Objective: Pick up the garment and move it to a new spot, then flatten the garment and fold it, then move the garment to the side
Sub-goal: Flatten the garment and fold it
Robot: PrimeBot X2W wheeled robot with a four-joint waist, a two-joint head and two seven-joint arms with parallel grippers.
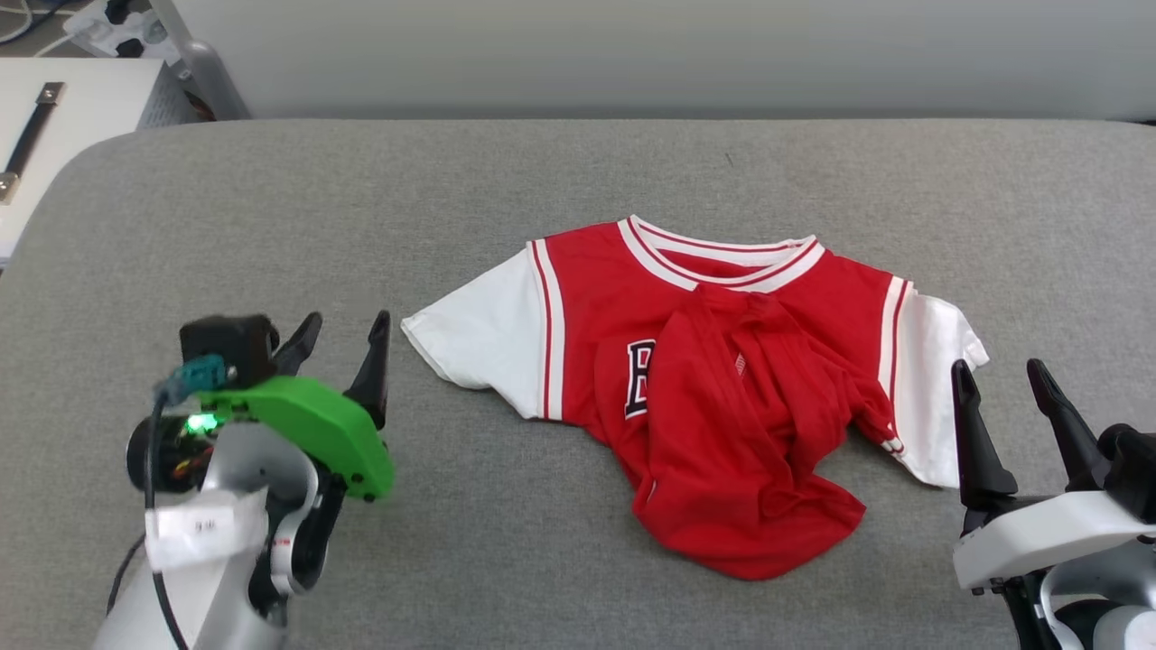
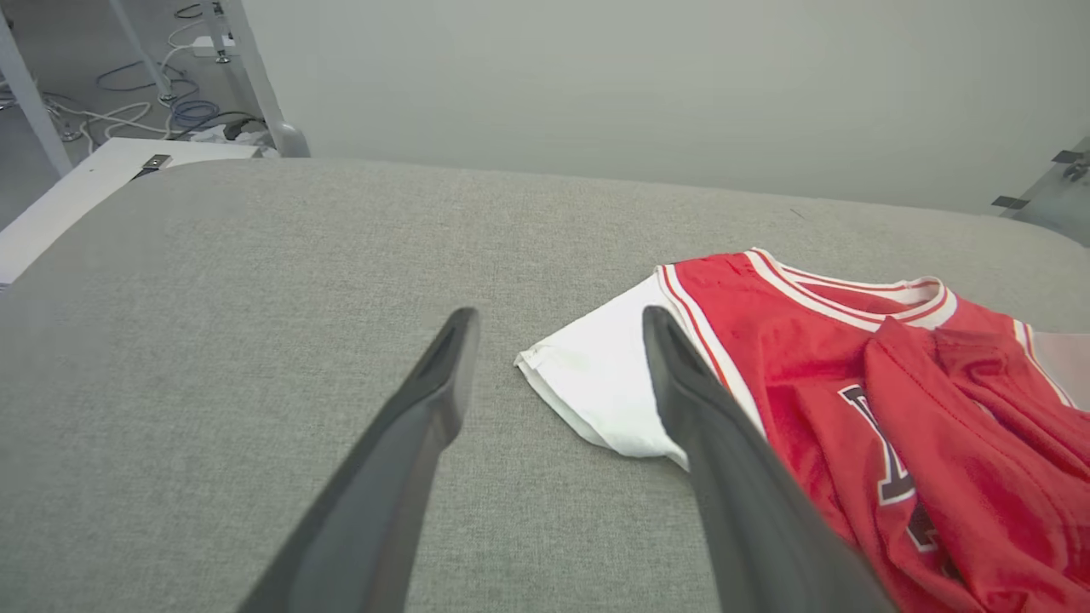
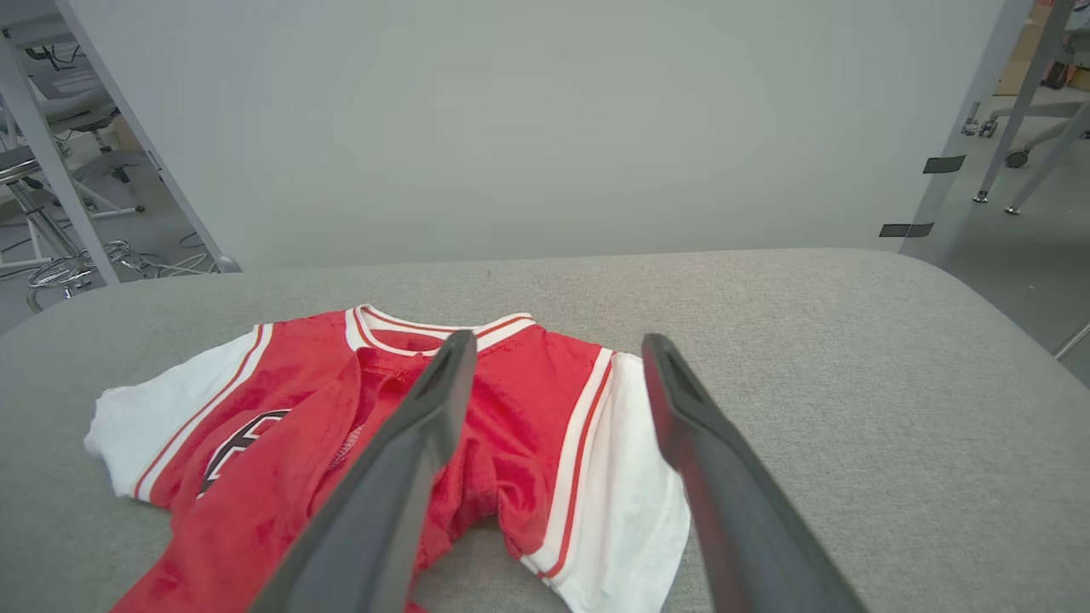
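The rumpled red garment lies on the grey woven tabletop, with the left end effector at its 9 o'clock and the right end effector at 3, both wide and empty.

You face a big gray cloth table. A plain pale wall stands behind its far edge. A white desk sits past its left corner.

Left tool spread empty; right tool likewise.

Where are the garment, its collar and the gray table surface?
garment (image 1: 750, 433): head view, bunched red front.
collar (image 1: 664, 259): head view, striped band.
gray table surface (image 1: 271, 208): head view, bare part.
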